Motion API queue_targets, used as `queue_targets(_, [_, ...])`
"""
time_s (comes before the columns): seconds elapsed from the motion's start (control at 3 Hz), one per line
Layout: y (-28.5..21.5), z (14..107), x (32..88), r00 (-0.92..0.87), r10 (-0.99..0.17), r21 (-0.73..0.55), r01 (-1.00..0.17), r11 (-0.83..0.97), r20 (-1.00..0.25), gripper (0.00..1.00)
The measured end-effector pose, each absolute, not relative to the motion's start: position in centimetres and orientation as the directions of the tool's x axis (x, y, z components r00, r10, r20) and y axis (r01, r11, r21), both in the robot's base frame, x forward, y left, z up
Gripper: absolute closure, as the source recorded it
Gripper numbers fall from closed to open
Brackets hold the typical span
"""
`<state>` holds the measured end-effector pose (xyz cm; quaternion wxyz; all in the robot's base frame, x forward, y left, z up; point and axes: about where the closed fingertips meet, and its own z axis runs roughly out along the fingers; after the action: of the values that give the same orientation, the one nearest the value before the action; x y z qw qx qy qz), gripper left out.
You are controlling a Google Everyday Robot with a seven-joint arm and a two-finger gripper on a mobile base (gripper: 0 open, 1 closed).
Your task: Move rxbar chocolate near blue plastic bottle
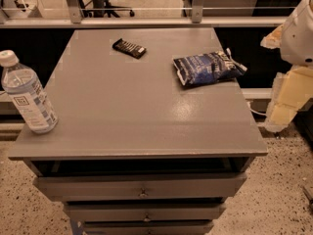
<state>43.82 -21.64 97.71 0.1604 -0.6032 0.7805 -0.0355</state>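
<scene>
Camera view, rxbar chocolate (129,48) back, bottle (28,99) front-left, snack bag (208,67) right — gripper (286,99) beyond (state unclear)

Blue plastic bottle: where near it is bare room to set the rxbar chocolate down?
The table is bare right of the blue plastic bottle, through the middle to the front edge. The far part is busier: rxbar chocolate, blue snack bag. The gripper hangs off the right side.
</scene>
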Motion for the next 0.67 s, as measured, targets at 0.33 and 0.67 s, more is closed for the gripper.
queue_targets(0.33, [-21.2,97.6,44.4,-0.216,-0.951,-0.258,-0.928,0.27,-0.221,0.0])
queue_targets(0.67, [-19.0,96.7,47.6,-0.186,-0.948,-0.282,-0.924,0.259,-0.259,0.0])
